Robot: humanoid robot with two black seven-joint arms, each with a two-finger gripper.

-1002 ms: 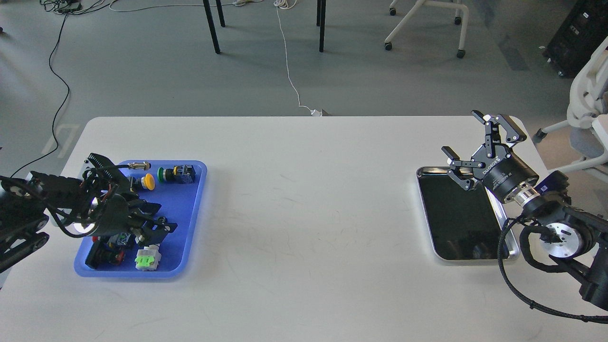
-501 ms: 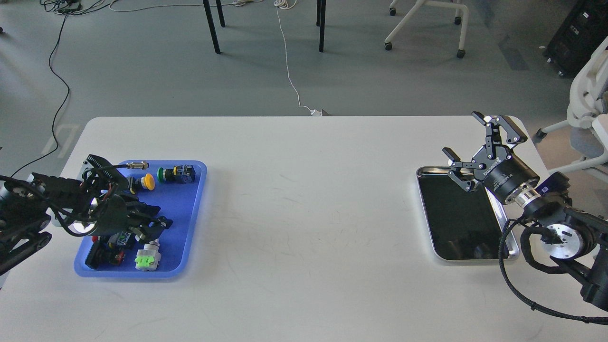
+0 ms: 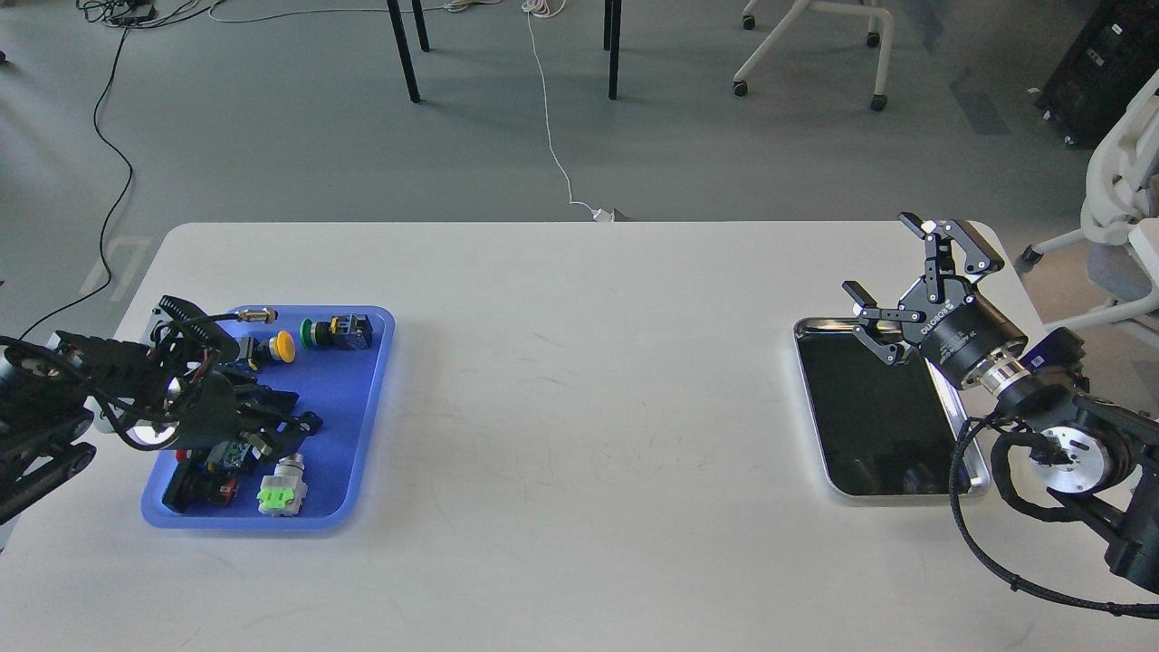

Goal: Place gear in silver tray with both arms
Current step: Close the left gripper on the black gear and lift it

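Observation:
The silver tray lies at the right of the white table, its dark mirror bottom bare. My right gripper is open and empty, held above the tray's far edge. My left gripper is low inside the blue tray at the left, among several small dark parts. Its black fingers blend with those parts, so I cannot tell whether they hold anything. I cannot pick out a gear; it may be under the left gripper.
The blue tray also holds a yellow push button, a green button on a black block, a metal cylinder and a green and white part. Chairs and table legs stand beyond the table's far edge.
My left gripper has drawn back a little to the left inside the blue tray and its fingers have come closer together. The right arm has barely moved.

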